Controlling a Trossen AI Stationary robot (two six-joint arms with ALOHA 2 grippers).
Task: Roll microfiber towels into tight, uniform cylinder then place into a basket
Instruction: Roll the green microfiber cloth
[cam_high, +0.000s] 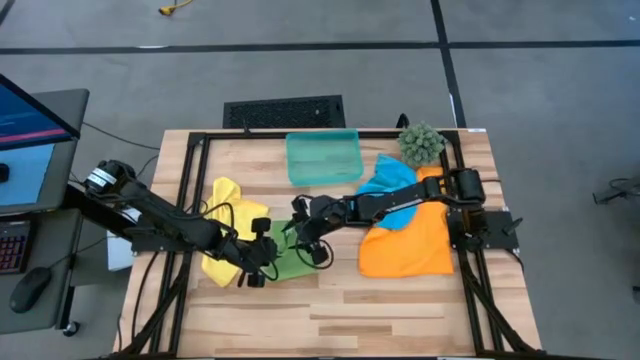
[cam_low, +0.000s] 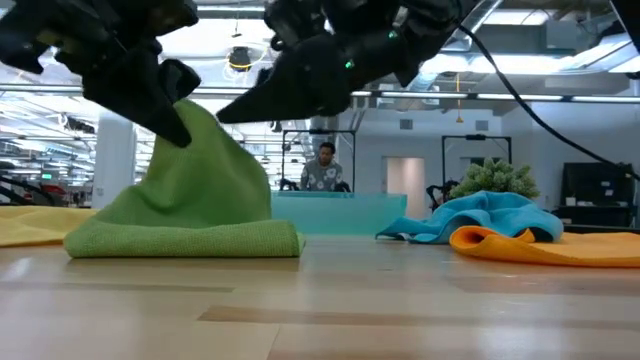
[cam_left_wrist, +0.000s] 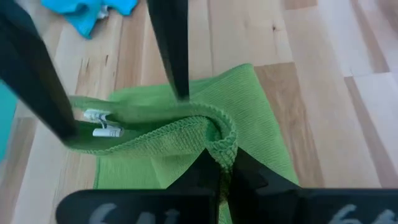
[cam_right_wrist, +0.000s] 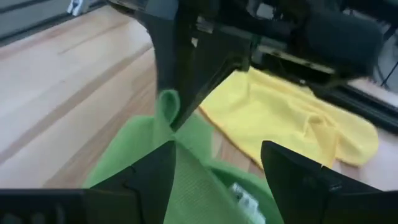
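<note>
The left gripper (cam_high: 262, 268) is clenched on a corner of the green towel (cam_low: 190, 215), holding that corner up in a peak while the towel's folded lower edge lies flat on the table (cam_high: 400, 310). The right gripper (cam_high: 302, 232) hangs right alongside, fingers spread wide, gripping nothing. The yellow towel (cam_high: 222, 215) lies just beyond the green one, toward the left edge. The blue towel (cam_high: 395, 195) and orange towel (cam_high: 405, 248) are piled by the right edge. The basket (cam_high: 324, 158) sits at the far edge, well apart. Bare wood runs along the near edge.
</note>
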